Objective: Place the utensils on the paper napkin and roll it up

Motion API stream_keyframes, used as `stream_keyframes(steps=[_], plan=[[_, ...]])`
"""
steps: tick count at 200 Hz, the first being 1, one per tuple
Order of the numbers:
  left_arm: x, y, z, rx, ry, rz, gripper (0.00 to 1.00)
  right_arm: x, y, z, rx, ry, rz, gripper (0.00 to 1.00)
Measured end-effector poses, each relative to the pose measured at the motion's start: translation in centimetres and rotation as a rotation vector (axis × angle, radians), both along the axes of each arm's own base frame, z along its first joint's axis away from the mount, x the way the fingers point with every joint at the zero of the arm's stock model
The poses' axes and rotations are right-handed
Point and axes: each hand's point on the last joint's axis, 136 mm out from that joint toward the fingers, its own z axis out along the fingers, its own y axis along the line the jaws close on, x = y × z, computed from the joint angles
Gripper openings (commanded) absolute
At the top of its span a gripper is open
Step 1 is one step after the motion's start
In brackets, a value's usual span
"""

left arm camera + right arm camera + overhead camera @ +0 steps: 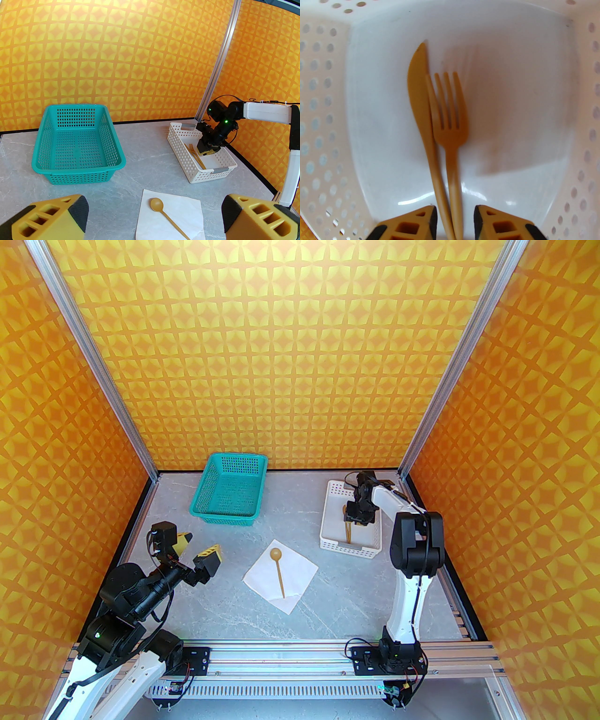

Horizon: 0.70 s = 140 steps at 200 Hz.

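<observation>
Inside the white basket [323, 117], the wrist view resolves knife [418, 93] touching fork [450, 126]; right gripper [455, 216] straddles both unclamped, left gripper [153, 211] gapes.

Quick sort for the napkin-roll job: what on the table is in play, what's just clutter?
In play:
- spoon, already lying on the paper napkin
- fork and knife, side by side in the white basket
- right gripper, jaws either side of their handles
- left gripper, open, left of the napkin

Lying about:
- teal basket, nothing in it
</observation>
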Motion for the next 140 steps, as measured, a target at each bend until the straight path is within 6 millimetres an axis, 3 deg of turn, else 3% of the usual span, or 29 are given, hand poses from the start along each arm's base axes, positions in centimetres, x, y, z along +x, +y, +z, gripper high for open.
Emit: stream_keyframes(steps=[79, 140], plan=[[0.0, 0.0, 0.0, 0.000, 0.001, 0.000, 0.99, 0.0, -0.2, -2.0, -0.012, 0.042, -0.002, 0.28], [0.1, -0.1, -0.1, 0.003, 0.006, 0.000, 0.99, 0.0, -0.3, -2.2, -0.015, 0.047, -0.002, 0.26]])
